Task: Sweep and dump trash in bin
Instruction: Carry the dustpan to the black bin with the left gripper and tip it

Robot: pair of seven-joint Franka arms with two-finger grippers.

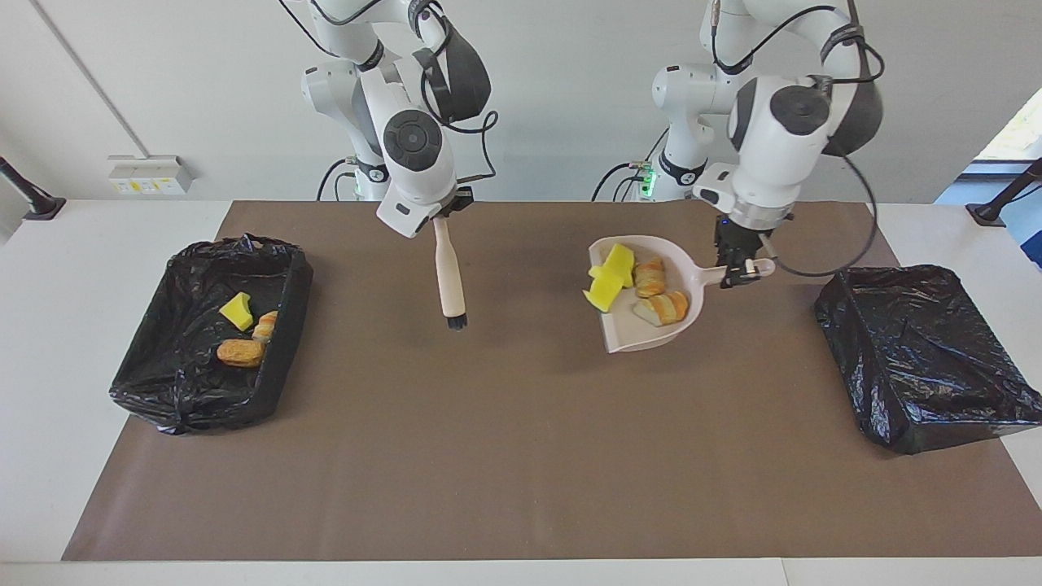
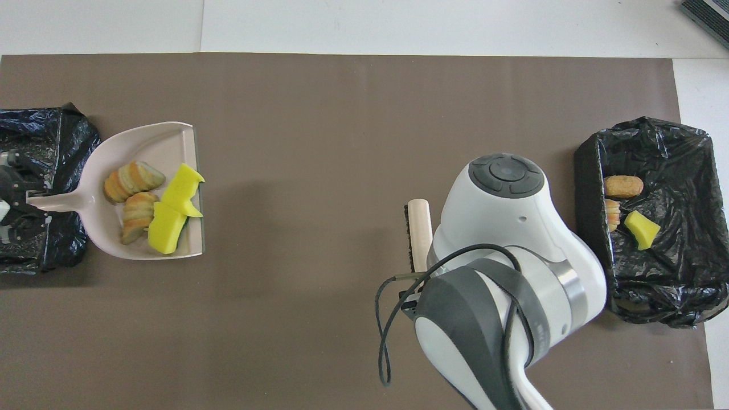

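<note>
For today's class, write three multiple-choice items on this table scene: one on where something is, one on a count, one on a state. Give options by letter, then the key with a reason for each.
1. Where is the dustpan?
A. Lifted over the mat, beside the bin at the left arm's end
B. Inside the bin at the right arm's end
C. Flat on the bare white table

2. How many scraps lie in the dustpan?
A. One
B. Four
C. Seven

3. What is the right gripper doing?
A. Hanging open with nothing in it
B. Shut on the brush
C. Shut on the dustpan handle

Key: 1 A, the left gripper holds it by the handle next to that bin. 2 B, two yellow sponge pieces and two bread pieces show. 3 B, the brush hangs from it, bristles down.
</note>
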